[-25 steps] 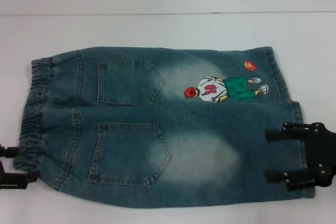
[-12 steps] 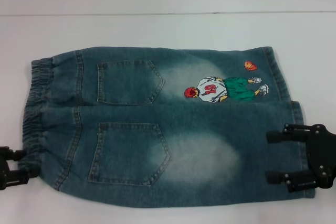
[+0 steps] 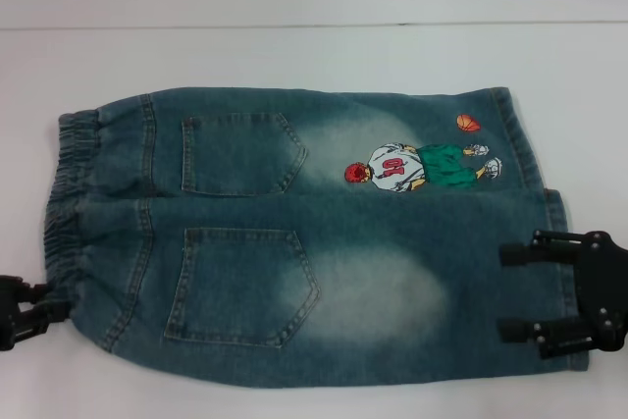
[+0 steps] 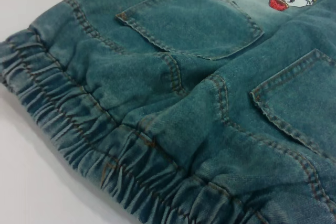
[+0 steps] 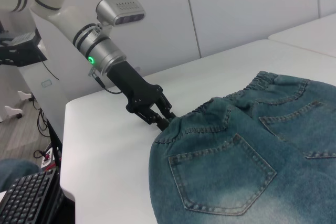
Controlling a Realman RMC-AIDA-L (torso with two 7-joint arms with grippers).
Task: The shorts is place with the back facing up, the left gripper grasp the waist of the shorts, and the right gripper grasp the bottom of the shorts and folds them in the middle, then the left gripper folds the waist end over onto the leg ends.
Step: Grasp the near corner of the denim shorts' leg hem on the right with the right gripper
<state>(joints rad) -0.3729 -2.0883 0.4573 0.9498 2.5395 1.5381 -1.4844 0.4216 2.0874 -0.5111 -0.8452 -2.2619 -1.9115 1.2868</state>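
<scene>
Left gripper [image 3: 44, 313]: nearest us at the left edge of the head view, at the near corner of the elastic waistband [image 3: 65, 208]; in the right wrist view its fingertips [image 5: 164, 119] are still apart, closing around the band's edge, so we judge it not yet clamped on the waist

Right gripper [image 3: 518, 291]: on the near leg hem [image 3: 567, 282], its two fingers held apart over the denim; nothing is pinched between them yet

Denim shorts [image 3: 294, 233]: lying flat on the white table [image 3: 294, 56], back up, waist to the robot's left, legs to its right; both back pockets show, the near back pocket [image 3: 240, 287] and the far back pocket [image 3: 240, 154]

Cartoon print [image 3: 417, 166]: on the far leg, near the hem, with a small basketball motif [image 3: 469, 124] just beyond it

Step in hand: we judge this to be securing the two grasps before the first fold; the waist side is still being taken, the hem side is not yet held

How to do it well: we would have the right gripper bite both layers of the near hem before any lift, then raise both ends evenly so the near half lands square on the far half

Risk: a one-layer bite at the hem may let the leg peel open in the carry; an uneven lift would skew the crease

Far side: bare table beyond the far leg, nothing else on it that we can see
</scene>
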